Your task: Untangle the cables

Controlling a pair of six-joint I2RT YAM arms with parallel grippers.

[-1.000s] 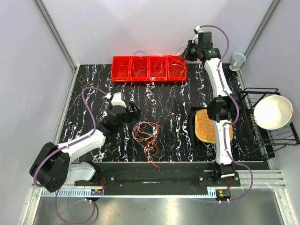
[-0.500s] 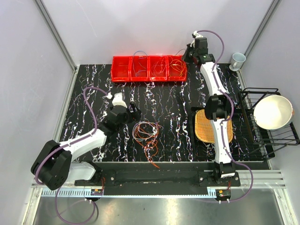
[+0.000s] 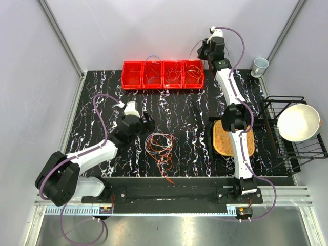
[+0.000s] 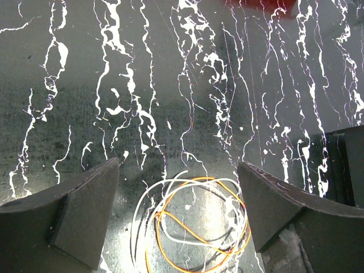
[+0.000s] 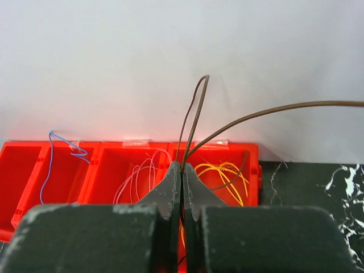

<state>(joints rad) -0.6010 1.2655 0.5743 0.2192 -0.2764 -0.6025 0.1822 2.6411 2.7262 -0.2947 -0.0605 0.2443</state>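
Right pincer (image 5: 182, 169) has risen, pinching one cable (image 5: 196, 108).

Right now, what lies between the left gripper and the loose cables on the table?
Only bare tabletop separates the left gripper from the cables, as the top view shows.

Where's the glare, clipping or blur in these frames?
Top external: red bins oversaturated, rims bleeding. Left wrist: hazy sheen on the glossy table, far part soft. Right wrist: bins glow red too; right tool, shut on a brown cable, soft near the lens.
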